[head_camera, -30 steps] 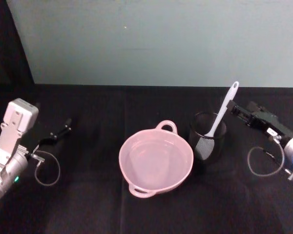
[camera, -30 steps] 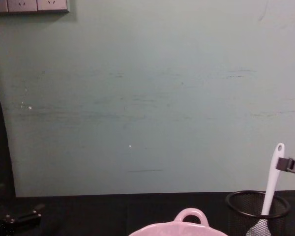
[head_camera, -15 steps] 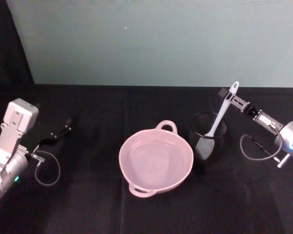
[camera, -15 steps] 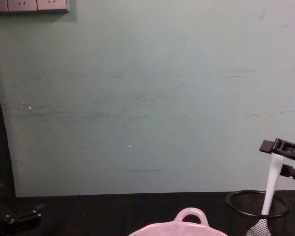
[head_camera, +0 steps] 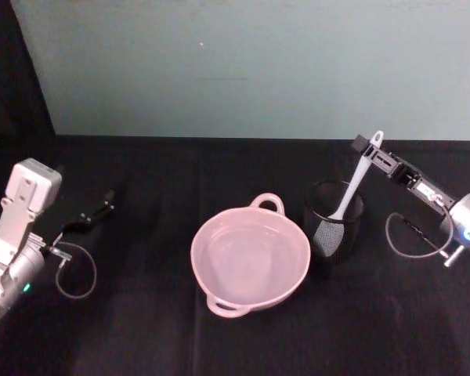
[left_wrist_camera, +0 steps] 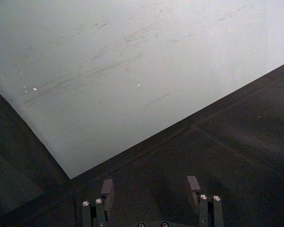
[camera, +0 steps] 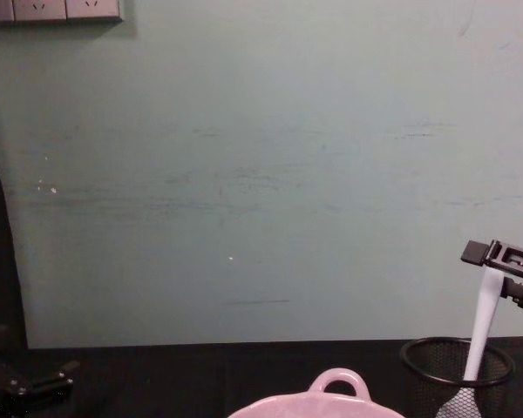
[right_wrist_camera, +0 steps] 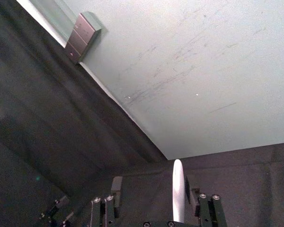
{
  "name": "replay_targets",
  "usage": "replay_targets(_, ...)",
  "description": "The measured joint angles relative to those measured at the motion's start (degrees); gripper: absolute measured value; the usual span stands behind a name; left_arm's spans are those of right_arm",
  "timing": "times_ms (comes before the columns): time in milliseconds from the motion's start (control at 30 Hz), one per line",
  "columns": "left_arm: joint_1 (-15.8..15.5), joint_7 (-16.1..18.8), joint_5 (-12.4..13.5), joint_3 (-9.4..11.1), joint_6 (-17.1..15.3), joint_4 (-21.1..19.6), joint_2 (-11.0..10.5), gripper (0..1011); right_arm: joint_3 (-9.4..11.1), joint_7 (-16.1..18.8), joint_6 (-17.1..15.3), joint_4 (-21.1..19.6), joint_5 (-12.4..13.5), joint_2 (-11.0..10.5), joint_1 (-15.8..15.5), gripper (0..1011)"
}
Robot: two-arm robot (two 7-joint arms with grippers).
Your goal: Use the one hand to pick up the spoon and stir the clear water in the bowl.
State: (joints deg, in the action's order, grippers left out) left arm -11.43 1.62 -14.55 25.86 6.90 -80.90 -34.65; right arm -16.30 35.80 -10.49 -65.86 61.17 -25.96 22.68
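The white spoon [head_camera: 357,178] stands tilted in a black mesh cup [head_camera: 334,227], its handle tip pointing up and back. My right gripper [head_camera: 370,150] is at the top of that handle, open. In the right wrist view the spoon handle [right_wrist_camera: 178,189] rises between the fingers [right_wrist_camera: 116,188], close to one of them. From the chest, the right gripper [camera: 504,264] sits over the spoon [camera: 484,322]. The pale pink bowl [head_camera: 219,243] with clear water stands left of the cup. My left gripper [head_camera: 94,215] rests open at the far left.
A pale green wall [head_camera: 251,63] runs behind the black-clothed table [head_camera: 141,329]. Grey cables loop beside each arm, the right one [head_camera: 411,235] just right of the mesh cup [camera: 458,364]. The bowl's loop handle [camera: 338,380] shows low in the chest view.
My right gripper has risen and moved left to the top of the spoon handle, which now stands between its fingers. The spoon, bowl and left arm have stayed put.
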Motion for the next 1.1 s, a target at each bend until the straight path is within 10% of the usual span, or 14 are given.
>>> replay_targets(733,0.00,0.00,0.00,0.00,0.00,0.00,0.00,1005,-3.45,-0.60,2.27,0.25,0.18,-2.78,0.56,189)
replay_targets(1100,0.00,0.00,0.00,0.00,0.00,0.00,0.00,1005,-5.47,-4.76,8.81,-11.11,-10.52,-8.12,-1.16,110)
